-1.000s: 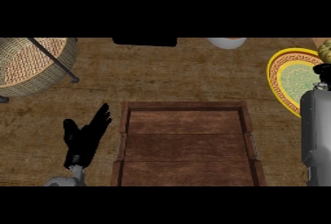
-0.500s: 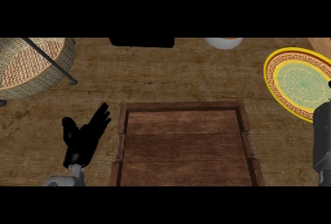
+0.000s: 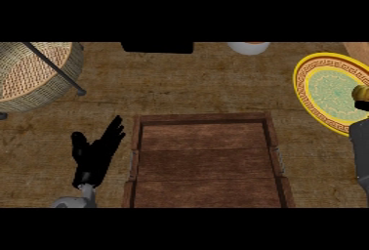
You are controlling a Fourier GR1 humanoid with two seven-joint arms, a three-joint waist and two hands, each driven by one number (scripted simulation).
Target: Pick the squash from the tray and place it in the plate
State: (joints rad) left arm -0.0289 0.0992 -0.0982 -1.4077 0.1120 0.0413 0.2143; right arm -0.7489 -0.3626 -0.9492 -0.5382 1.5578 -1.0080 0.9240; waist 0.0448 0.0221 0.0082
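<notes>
Brown table (image 3: 194, 78) with a wooden tray (image 3: 205, 161) in the middle. Yellow plate (image 3: 328, 95) at the right edge. Left hand (image 3: 97, 151) spread flat beside the tray. Right hand (image 3: 362, 105) over the plate, wrapped round the yellow squash (image 3: 360, 91).

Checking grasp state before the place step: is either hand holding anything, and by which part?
Left hand holds nothing. Right hand, at the view's right edge over the plate, has a yellow bit, likely the squash, above it; hold point cannot be told.
</notes>
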